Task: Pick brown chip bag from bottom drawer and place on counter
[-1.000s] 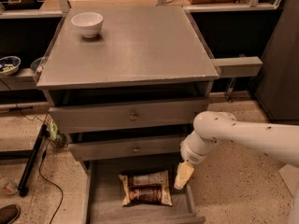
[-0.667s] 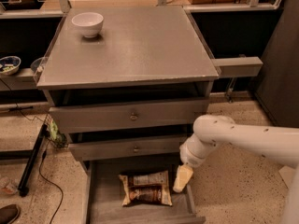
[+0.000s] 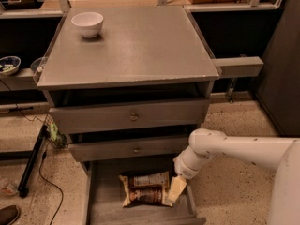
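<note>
The brown chip bag (image 3: 144,189) lies flat on the grey floor of the pulled-out bottom drawer (image 3: 108,210), cream-tan with a dark band. My white arm comes in from the right and bends down to the gripper (image 3: 176,190), which hangs at the bag's right edge, just inside the drawer's right wall. Whether it touches the bag does not show. The counter (image 3: 136,46) is the wide matte grey top of the cabinet, above the two upper drawers.
A white bowl (image 3: 87,24) stands on the counter's far left corner. The two upper drawers with round knobs (image 3: 134,117) sit slightly open. A grey shelf arm (image 3: 236,67) sticks out at the right. Cables and a black stand leg (image 3: 33,158) lie on the speckled floor at the left.
The gripper has stayed beside the bag's right edge, but has moved lower. The bag has not moved.
</note>
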Robot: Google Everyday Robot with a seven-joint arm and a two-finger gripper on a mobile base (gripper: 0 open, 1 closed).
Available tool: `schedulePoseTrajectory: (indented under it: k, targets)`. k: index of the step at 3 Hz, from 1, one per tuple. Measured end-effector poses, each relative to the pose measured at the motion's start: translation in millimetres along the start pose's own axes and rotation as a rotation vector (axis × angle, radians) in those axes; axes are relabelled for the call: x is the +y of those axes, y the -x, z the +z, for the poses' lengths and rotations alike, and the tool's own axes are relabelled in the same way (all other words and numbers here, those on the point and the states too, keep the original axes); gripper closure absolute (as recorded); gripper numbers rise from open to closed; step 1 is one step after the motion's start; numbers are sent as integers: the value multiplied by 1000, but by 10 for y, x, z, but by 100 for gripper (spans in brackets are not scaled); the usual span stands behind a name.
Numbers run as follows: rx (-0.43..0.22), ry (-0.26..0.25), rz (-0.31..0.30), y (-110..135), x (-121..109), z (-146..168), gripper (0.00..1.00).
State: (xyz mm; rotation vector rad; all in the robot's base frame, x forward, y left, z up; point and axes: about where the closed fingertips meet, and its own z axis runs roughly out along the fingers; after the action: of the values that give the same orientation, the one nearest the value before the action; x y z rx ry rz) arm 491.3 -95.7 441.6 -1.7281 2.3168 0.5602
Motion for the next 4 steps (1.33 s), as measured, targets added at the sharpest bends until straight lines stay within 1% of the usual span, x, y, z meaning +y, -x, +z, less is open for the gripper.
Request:
schedulePoseTrajectory:
  k: [1, 2, 3, 4]
  targets:
    - [-27, 48, 26, -57, 72, 317, 0]
    - [-36, 44, 30, -53, 74, 366, 0]
    - [-28, 20, 58, -76, -27, 574, 0]
    - [-75, 3, 131, -105, -368, 917, 0]
